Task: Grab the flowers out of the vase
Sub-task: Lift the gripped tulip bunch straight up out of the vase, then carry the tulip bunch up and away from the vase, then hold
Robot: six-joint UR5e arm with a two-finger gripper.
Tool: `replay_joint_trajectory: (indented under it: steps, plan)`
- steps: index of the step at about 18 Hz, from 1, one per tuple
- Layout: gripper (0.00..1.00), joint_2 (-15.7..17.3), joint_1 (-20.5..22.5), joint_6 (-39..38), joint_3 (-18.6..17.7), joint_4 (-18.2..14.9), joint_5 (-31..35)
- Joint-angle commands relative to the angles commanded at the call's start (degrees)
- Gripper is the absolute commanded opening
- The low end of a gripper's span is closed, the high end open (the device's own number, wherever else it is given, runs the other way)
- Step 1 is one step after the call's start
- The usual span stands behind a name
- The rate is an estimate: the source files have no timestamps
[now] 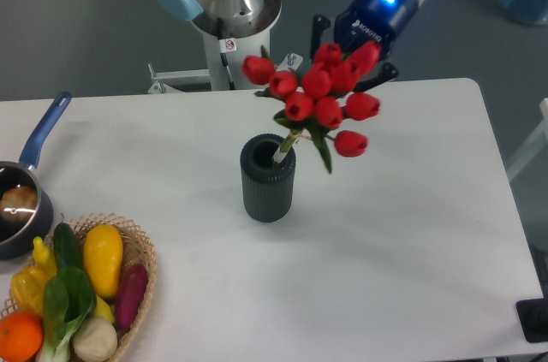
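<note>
White tabletop (402,234): red tulip-bud flowers (317,97) are pinched by black 2-finger gripper (353,56), tilted, stem tips barely inside ribbed dark-grey vase (268,178), for clearance.

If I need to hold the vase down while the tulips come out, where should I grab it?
Grip the vase around its ribbed cylindrical wall, low down, coming from the front or left; it stands upright, and the tulips and gripper crowd its upper right.
</note>
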Motion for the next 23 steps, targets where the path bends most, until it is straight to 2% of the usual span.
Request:
replay_joint_trajectory:
  steps: [7,15,16,19,23]
  plan:
    - [0.29,0.09,1.59,-3.07,0.96,0.0,-1.58]
    - [0.28,-0.35,3.43,-2.73,2.02,0.88,-1.85]
    - [0.28,-1.31,3.61,-2.72,2.37,1.84,-1.85]
    - [0.28,-3.86,3.26,-2.72,2.46,7.72,-1.41]
    - [0.28,-6.5,3.43,-2.64,2.9,12.2,0.69]
